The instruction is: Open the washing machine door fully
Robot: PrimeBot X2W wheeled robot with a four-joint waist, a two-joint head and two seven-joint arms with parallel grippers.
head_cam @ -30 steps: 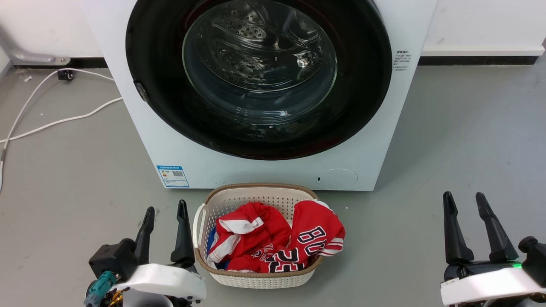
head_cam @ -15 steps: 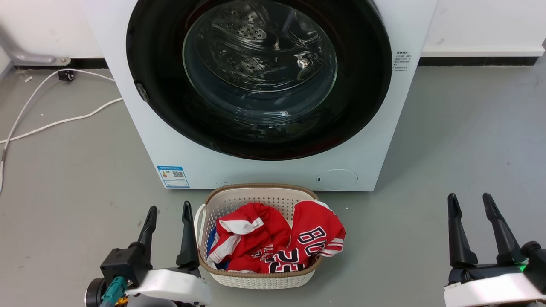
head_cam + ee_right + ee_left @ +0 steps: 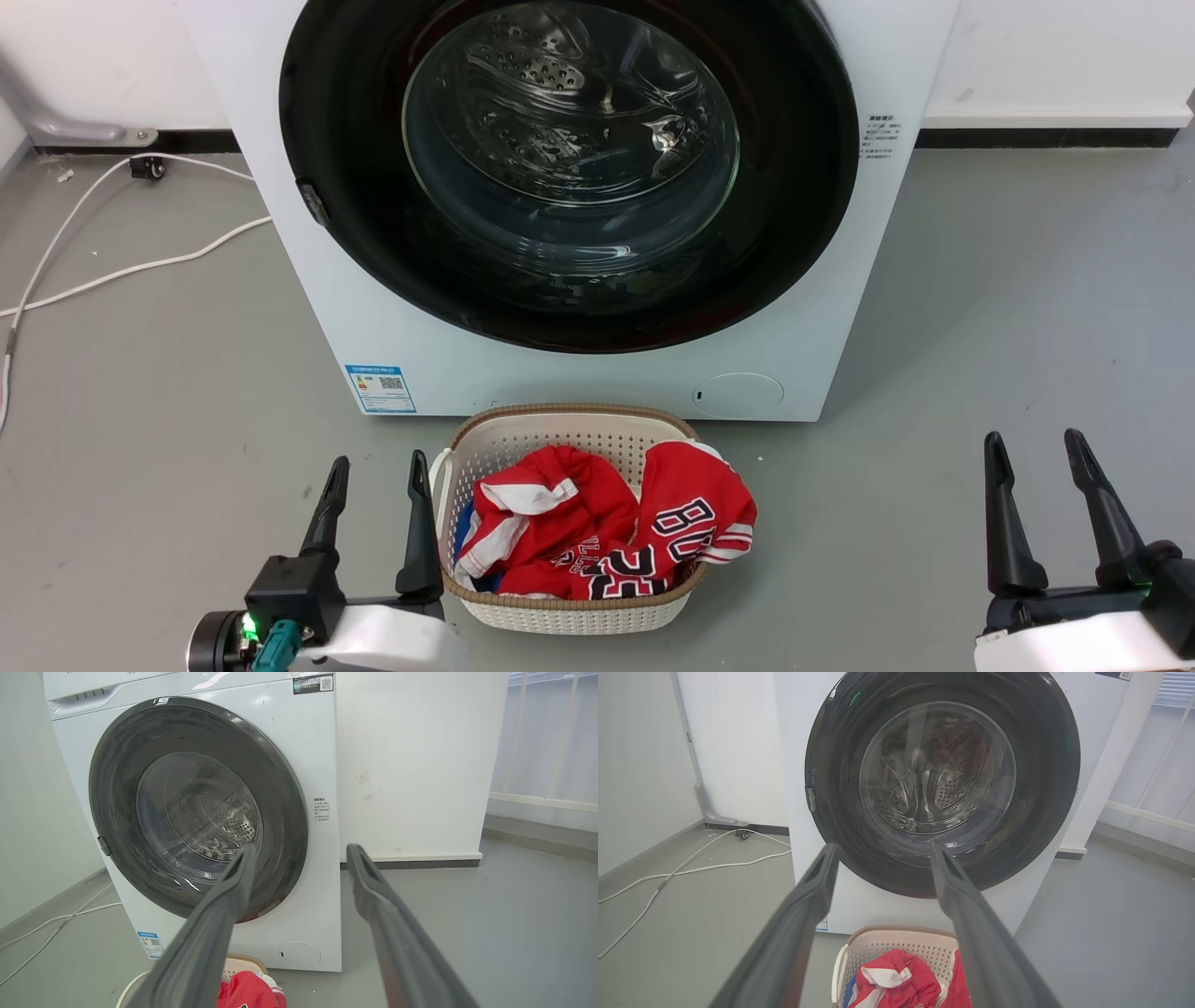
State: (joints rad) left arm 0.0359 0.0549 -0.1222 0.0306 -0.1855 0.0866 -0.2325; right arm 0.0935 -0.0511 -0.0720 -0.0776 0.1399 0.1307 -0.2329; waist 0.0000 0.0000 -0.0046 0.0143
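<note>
Glossy black door [image 3: 794,187], clear glass; perforated plastic basket [image 3: 560,611].

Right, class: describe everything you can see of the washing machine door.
The washing machine door is a round panel, nearly machine-wide: a glossy black ring around a clear bulging glass bowl, through which the perforated steel drum shows. A small grey catch sits at its left edge. It looks shut, flat against the front of the white washing machine. Nothing touches it; the left gripper and right gripper are open, low and apart from it.
</note>
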